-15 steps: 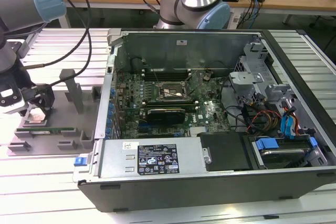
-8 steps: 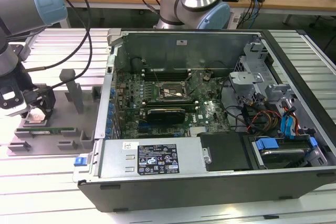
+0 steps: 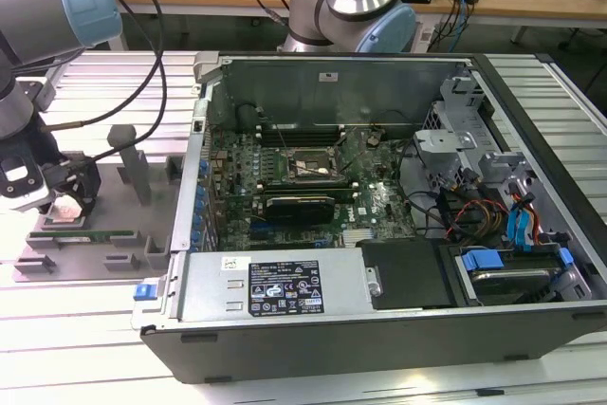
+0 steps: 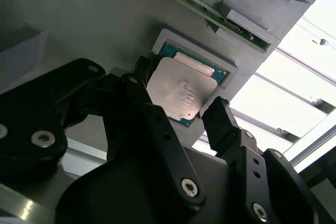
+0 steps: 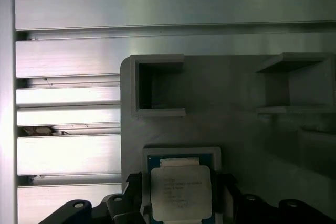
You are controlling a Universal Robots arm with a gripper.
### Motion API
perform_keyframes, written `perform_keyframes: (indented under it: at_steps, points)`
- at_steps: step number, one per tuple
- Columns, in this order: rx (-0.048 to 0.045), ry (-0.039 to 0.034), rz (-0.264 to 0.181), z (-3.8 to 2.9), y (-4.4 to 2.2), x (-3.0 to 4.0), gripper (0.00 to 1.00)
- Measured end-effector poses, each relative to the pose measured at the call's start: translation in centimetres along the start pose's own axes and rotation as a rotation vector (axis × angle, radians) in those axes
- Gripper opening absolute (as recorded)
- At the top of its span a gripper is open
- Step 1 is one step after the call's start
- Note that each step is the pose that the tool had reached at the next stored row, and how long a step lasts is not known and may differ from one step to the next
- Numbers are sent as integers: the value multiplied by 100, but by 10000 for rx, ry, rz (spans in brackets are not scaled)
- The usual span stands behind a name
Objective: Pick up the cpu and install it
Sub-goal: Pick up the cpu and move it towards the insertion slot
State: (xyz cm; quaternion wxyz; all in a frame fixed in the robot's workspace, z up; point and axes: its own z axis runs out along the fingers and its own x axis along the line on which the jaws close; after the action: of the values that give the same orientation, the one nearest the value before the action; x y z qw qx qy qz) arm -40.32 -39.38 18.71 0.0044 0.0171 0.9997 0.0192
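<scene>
Claw (image 4: 179,88) spread wide astride the cpu (image 5: 181,192) in its grey tray pocket (image 5: 181,151); faint lid print, perhaps illegible

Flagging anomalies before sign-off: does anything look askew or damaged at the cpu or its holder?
Nothing stands out. The cpu lies flat and square in the grey holder, the gripper close around it.

Bright, even overhead light fills the exterior view. The ribbed aluminium table (image 3: 85,348) glares near-white at its near edge, and the open black computer case (image 3: 379,334) is shaded inside. In the second wrist view the slats burn out white behind the dark, soft-focused black pincer (image 4: 178,90). In the first wrist view the silvery square cpu (image 5: 181,190) has a dull sheen, and the grey plastic holder (image 5: 236,103) has deeply shadowed pockets.
</scene>
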Motion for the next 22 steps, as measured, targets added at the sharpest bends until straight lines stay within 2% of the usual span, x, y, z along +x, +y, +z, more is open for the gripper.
perform_keyframes:
  at_steps: [2, 3, 9, 14, 16, 18, 22]
  points:
    - [0, 0, -1, 3, 0, 0, 67]
    - [0, 0, -1, 4, 0, -1, 55]
    - [-2, -2, 0, 4, 0, -1, 55]
    - [33, -5, -2, -95, 5, -3, 55]
    - [36, -3, -1, -96, 5, -2, 55]
    - [-85, -21, 1, -98, 6, -1, 55]
    - [-87, -22, 0, -74, 4, -1, 55]
